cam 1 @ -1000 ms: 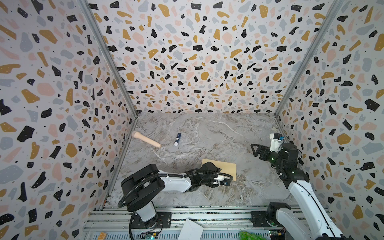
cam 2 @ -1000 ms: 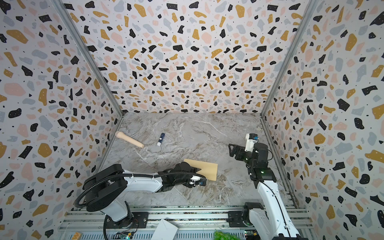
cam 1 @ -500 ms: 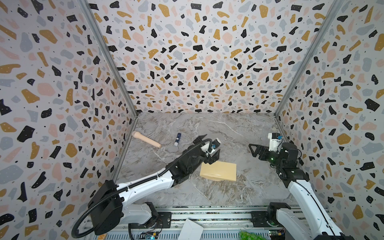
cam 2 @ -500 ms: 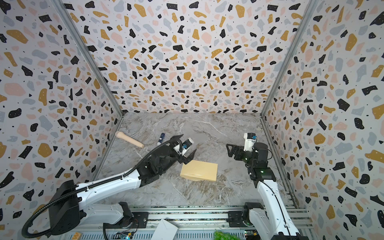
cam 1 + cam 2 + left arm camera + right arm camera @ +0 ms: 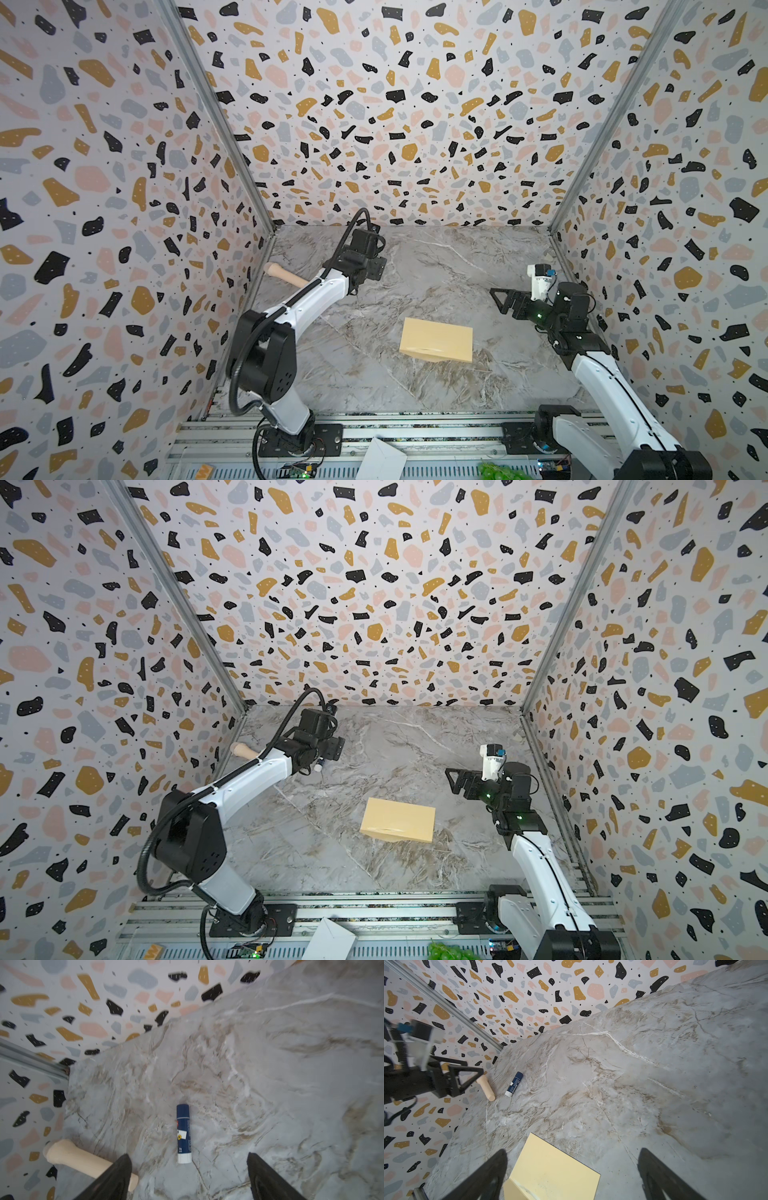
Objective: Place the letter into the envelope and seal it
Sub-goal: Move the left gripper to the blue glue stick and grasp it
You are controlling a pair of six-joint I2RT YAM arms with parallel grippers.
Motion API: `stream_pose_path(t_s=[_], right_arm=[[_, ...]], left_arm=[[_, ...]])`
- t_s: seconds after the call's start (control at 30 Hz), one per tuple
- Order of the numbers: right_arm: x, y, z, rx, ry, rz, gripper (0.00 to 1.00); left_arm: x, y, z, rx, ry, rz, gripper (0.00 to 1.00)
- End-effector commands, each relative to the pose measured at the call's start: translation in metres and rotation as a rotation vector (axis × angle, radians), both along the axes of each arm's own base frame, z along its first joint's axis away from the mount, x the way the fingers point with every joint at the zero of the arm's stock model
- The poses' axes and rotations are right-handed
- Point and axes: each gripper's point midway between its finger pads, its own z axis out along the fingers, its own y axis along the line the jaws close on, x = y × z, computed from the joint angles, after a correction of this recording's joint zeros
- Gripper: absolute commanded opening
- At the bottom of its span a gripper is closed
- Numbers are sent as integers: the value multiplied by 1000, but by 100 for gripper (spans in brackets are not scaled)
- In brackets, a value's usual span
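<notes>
The envelope [image 5: 436, 345] lies flat on the marbled surface [image 5: 415, 395], a little right of centre and toward the front edge in both top views [image 5: 398, 825]. Its plain tan face is up. A folded part shows along its front-left side, and the right wrist view [image 5: 554, 1169] shows a pale streak along that fold. Whether the fold is stuck down cannot be told. Neither arm touches the envelope.

The left tool [image 5: 188, 1155] hangs over the back-left part of the surface with its two dark fingers spread wide and nothing between them. Below the gap lies a blue glue stick [image 5: 183, 1133] with a white end, on its side and clear of both fingers. A pale wooden peg [image 5: 83, 1157] lies just beside the glue stick, toward the left wall, partly hidden behind one finger. In a top view the left arm covers most of the peg, so only its rounded end [image 5: 276, 271] shows.

The right tool [image 5: 505, 301] is raised at the right side of the surface and points toward the middle. Its fingers stand fully apart and hold nothing. In the right wrist view the envelope's corner sits between and below the fingers [image 5: 496, 1167], apart from them.

A white paper piece [image 5: 380, 459] rests on the metal rail at the front, off the surface.
</notes>
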Motion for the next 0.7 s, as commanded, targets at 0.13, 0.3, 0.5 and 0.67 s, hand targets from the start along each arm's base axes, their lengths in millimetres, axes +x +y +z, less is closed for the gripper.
stream_pose_path(t_s=[0.13,0.3,0.5,0.67], right_arm=[[2,10,15,12,-42,44,99],[1,12,10,6,-30,52,99],[1,12,7,-1,-24,54,100],[1,12,9,-6,-36,54,99]], left_arm=[[19,8,-60,-2,144,55,79],[27,17,-85,-13,189,80,76],[33,24,-99,-26,206,87,73],[37,29,-114,-36,231,95,69]])
